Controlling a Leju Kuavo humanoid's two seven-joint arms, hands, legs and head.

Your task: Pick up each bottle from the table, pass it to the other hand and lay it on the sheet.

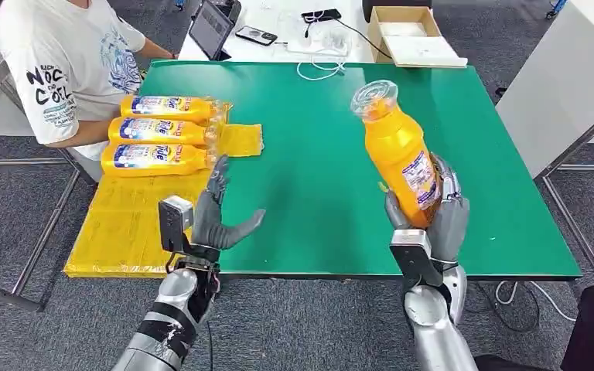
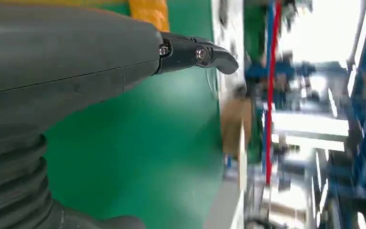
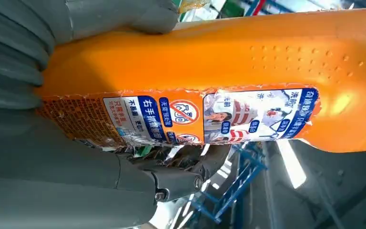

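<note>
Orange bottle [image 1: 399, 153] gripped by the right hand [image 1: 433, 212], base hidden; left hand [image 1: 215, 220] spread, holding nothing.

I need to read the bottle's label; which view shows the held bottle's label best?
The right wrist view: the label fills the frame, sharp and close, on the bottle in the right hand. The head view shows it small and angled. The left wrist view shows mostly the green table.

Bare green table [image 1: 309, 170] between hands
</note>
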